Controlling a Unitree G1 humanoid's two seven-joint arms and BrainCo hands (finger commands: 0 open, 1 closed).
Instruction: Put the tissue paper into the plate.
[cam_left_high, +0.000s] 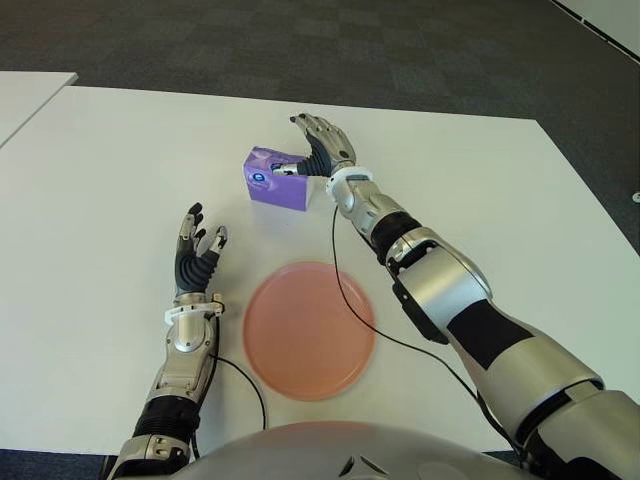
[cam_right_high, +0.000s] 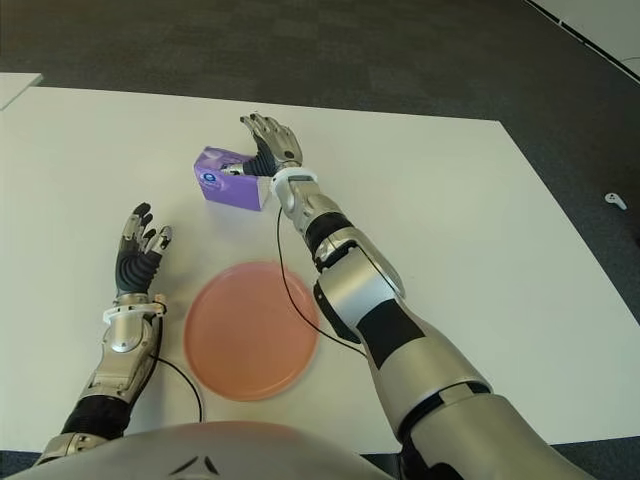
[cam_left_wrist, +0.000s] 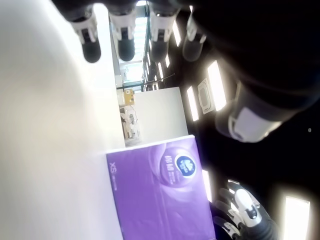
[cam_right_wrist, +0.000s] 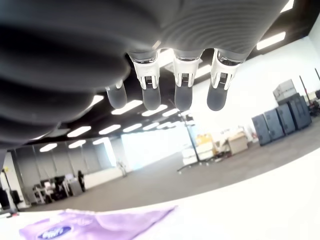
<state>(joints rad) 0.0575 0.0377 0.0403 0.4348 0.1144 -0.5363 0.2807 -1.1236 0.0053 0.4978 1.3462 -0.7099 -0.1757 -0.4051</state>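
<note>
A purple tissue pack (cam_left_high: 272, 180) lies on the white table (cam_left_high: 120, 170), beyond the pink plate (cam_left_high: 308, 330). My right hand (cam_left_high: 312, 148) is at the pack's right end, with its thumb over the top of the pack and its fingers spread above it. In the right wrist view the fingertips (cam_right_wrist: 182, 97) hang straight and apart, well above the tissue pack (cam_right_wrist: 95, 222), holding nothing. My left hand (cam_left_high: 197, 243) shows just left of the plate, fingers spread and empty. The left wrist view shows the tissue pack (cam_left_wrist: 160, 195) ahead of it.
A black cable (cam_left_high: 340, 270) runs from my right forearm across the plate's right rim. Another white table (cam_left_high: 30, 95) stands at the far left. Dark carpet lies beyond the table's far edge, with a small white object (cam_right_high: 615, 200) on it at the right.
</note>
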